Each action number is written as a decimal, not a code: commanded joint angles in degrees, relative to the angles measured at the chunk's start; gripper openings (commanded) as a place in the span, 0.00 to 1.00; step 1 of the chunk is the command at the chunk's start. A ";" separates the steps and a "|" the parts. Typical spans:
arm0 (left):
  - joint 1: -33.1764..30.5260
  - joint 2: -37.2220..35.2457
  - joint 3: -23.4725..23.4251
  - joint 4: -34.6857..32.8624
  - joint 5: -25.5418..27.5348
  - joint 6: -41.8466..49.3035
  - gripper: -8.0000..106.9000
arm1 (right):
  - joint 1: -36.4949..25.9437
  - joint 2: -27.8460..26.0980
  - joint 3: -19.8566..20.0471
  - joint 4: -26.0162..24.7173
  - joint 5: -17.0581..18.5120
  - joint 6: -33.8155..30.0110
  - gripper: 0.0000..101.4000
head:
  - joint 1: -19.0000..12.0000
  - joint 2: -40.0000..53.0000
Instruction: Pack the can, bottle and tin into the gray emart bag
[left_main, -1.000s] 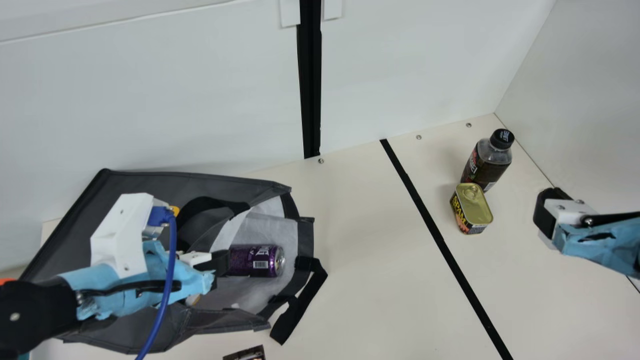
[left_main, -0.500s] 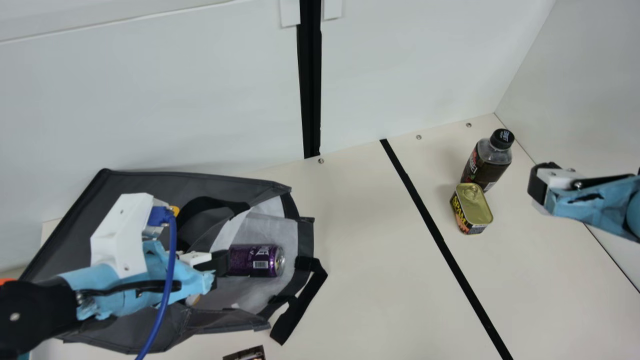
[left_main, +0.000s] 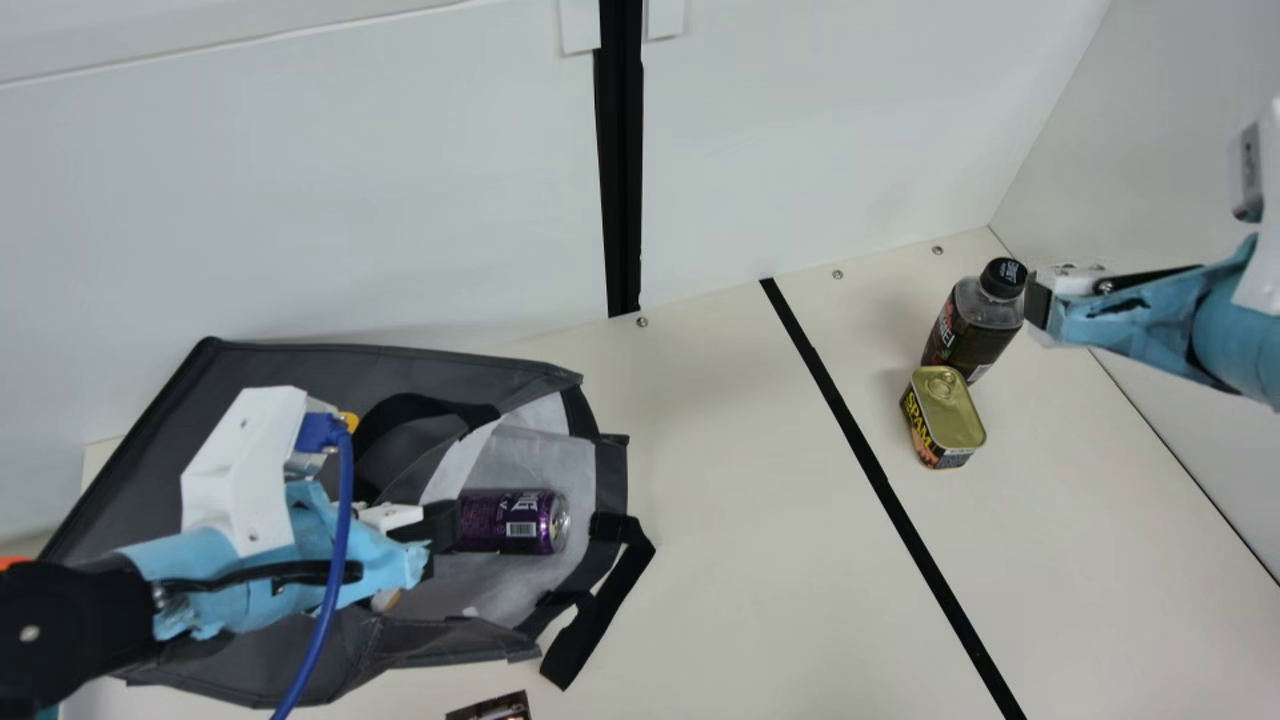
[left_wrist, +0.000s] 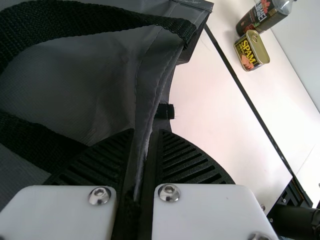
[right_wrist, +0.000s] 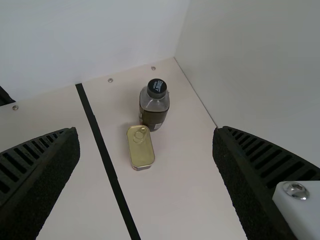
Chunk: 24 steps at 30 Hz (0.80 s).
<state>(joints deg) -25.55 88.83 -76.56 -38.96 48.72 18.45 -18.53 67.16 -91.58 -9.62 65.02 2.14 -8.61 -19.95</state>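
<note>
Your left gripper (left_main: 440, 535) is clamped on the bag (left_main: 300, 367); your right gripper (left_main: 1038, 303), fingers apart, hangs near the far-right bottle (left_main: 970, 325).

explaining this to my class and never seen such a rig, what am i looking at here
This is a robot with two arms at a cream table. The wide picture comes from a camera on its neck; the two closer ones come from a camera on each wrist.

At the wide picture's left, a gray bag lies on the table with a purple can inside. The left gripper has the bag's edge pinched between its fingers. At the right, a dark bottle stands next to a tin, past a black strip on the table. The right gripper is open above the table and holds nothing.
</note>
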 joint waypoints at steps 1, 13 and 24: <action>0.00 0.00 0.00 0.00 0.00 0.00 0.16 | -0.52 1.34 -0.31 0.47 -0.91 -0.57 0.90 | -1.39 -0.05; 0.00 0.00 0.00 0.00 0.00 0.00 0.16 | -3.48 9.26 -3.01 2.87 -5.04 -3.08 0.90 | -1.39 -0.05; 0.00 0.00 0.00 0.00 0.00 0.00 0.16 | -5.40 16.37 -6.52 4.20 -7.03 -4.47 0.90 | -1.39 -0.05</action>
<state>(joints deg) -25.55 88.83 -76.56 -38.96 48.72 18.45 -23.76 82.80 -97.81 -5.46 58.07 -2.15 -8.70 -19.95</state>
